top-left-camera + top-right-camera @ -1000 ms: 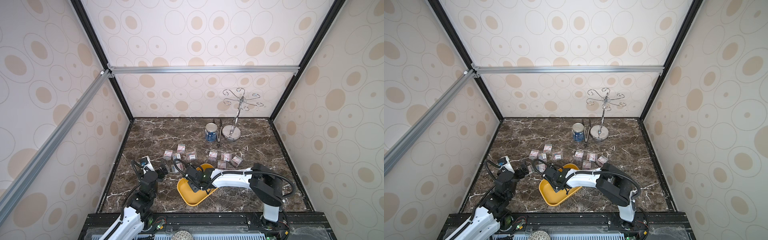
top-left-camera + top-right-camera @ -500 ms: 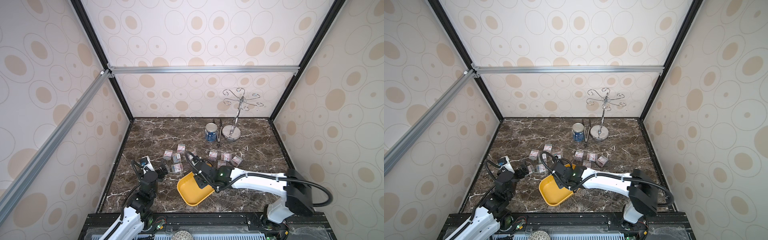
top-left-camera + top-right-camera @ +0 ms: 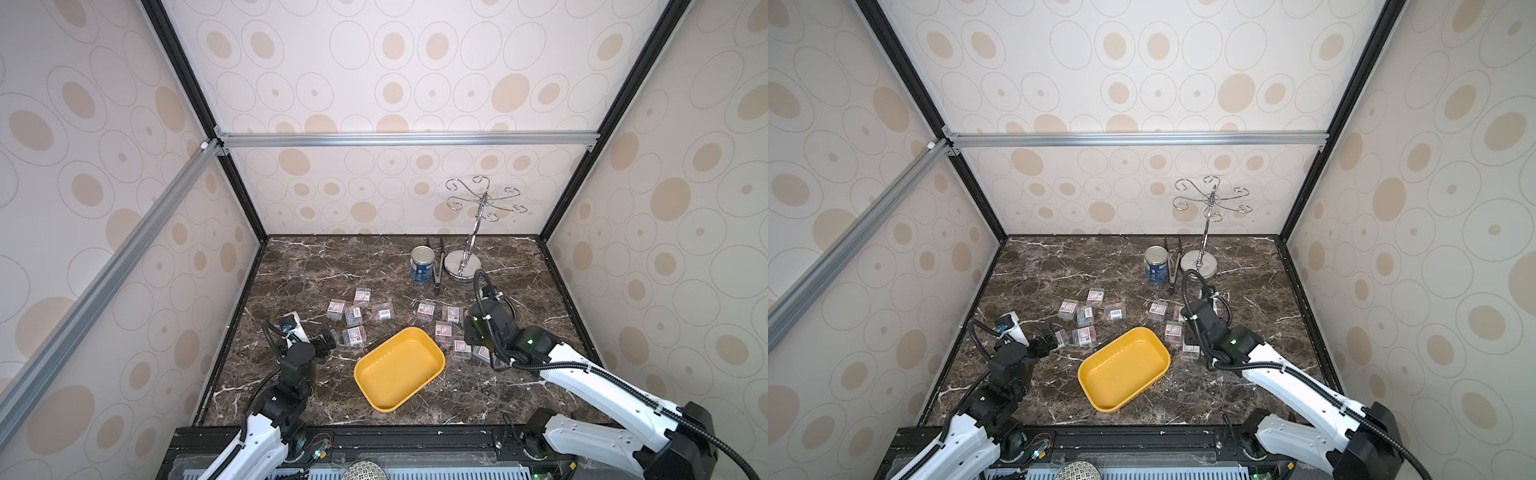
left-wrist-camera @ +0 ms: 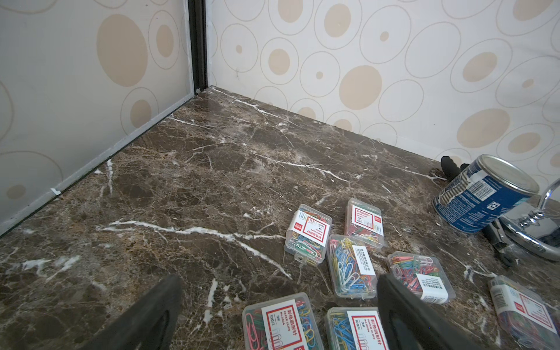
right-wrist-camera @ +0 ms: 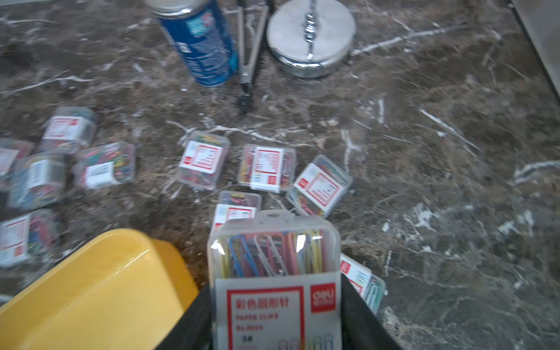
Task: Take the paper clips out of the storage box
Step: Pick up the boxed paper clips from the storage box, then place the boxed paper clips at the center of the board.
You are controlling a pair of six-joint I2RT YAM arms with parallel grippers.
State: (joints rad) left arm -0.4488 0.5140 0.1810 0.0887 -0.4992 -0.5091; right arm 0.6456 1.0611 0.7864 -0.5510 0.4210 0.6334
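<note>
Right claw (image 5: 275,315) now beyond storage box (image 3: 398,370)

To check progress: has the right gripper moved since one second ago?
Yes. The right gripper, holding a case, moved rightward off the yellow tray.

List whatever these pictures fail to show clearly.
- Held case: bottom cut off by the right wrist view's edge.
- Case by the right arm: partly covered by that arm in a top view.
- Cases beyond the tray: blurred in the right wrist view, labels unreadable; tray.
- Tongs: mostly behind the can in the left wrist view.
</note>
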